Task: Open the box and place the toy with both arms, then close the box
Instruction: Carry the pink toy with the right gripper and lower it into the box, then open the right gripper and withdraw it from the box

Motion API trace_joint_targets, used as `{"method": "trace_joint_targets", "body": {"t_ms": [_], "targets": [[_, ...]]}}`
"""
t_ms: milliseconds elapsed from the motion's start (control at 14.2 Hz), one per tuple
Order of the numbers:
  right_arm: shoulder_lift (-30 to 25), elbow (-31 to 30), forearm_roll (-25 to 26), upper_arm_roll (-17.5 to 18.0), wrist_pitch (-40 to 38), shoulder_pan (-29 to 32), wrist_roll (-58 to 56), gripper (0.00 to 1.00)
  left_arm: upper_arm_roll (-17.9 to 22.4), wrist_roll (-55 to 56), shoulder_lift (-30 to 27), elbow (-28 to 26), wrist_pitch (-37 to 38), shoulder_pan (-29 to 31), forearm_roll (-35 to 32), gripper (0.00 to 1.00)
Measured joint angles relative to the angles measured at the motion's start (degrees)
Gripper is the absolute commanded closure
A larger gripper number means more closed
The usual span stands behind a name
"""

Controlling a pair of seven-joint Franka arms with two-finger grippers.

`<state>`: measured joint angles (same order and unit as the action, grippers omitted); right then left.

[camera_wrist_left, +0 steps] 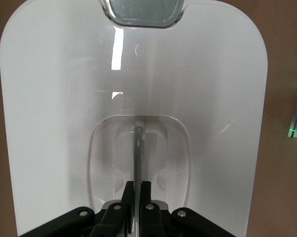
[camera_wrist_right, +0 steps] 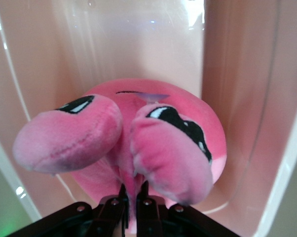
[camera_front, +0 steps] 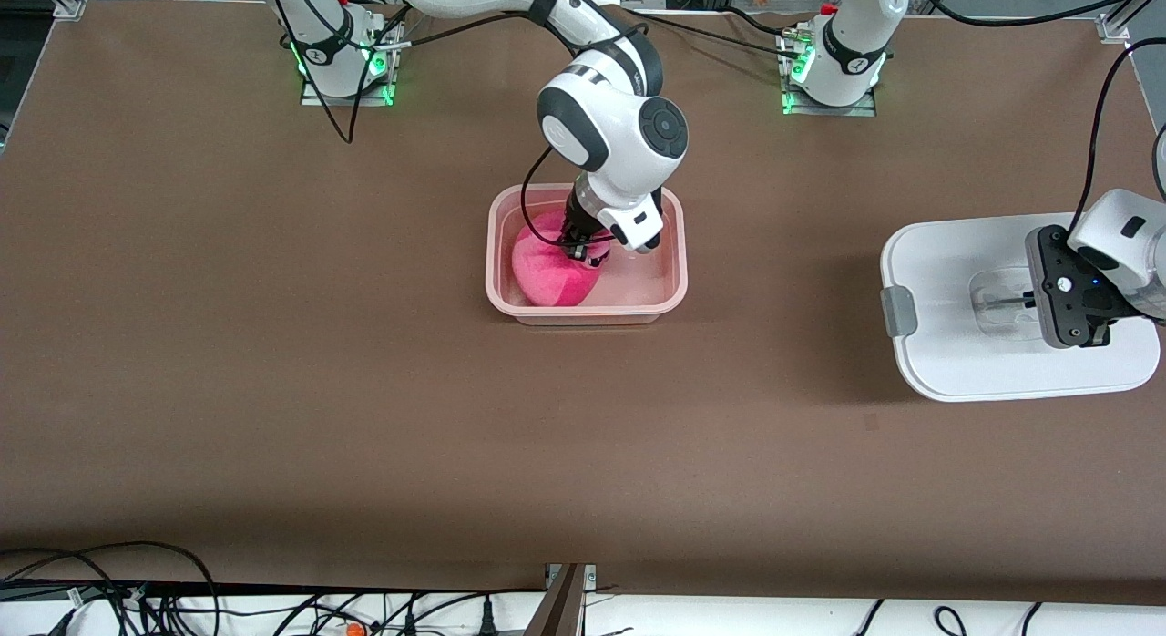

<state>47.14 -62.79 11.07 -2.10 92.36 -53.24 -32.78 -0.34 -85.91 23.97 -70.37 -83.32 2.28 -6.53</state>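
Observation:
The box's translucent pink base (camera_front: 588, 315) stands open mid-table, without its lid. The hot-pink plush toy (camera_front: 547, 276) sits inside it, toward the right arm's end. My right gripper (camera_front: 583, 246) reaches down into the base, shut on a fold of the toy (camera_wrist_right: 173, 148) between its fingers (camera_wrist_right: 133, 190). The white lid (camera_front: 947, 344) is held level above the left arm's end of the table. My left gripper (camera_front: 1029, 301) is shut on the thin bar (camera_wrist_left: 138, 148) of the lid's clear recessed handle, jaws (camera_wrist_left: 138, 190) pinching it. The lid does not touch the table.
One grey clip (camera_front: 899, 311) shows on the lid's edge toward the box, and again in the left wrist view (camera_wrist_left: 142, 12). The arm bases (camera_front: 342, 62) (camera_front: 833, 66) stand at the table's back edge. Cables hang off the edge nearest the front camera (camera_front: 137, 600).

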Motion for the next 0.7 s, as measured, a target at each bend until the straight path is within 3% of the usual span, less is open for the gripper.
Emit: {"method": "trace_joint_targets", "body": {"t_ms": [70, 702], "targets": [[0.5, 0.0, 0.1, -0.1, 0.9, -0.1, 0.2, 0.01, 0.0, 0.0, 0.0, 0.0, 0.0, 0.0, 0.0, 1.0], [1.2, 0.3, -0.6, -0.2, 12.0, -1.8, 9.0, 0.0, 0.0, 0.0, 0.0, 0.0, 0.0, 0.0, 0.0, 1.0]]}}
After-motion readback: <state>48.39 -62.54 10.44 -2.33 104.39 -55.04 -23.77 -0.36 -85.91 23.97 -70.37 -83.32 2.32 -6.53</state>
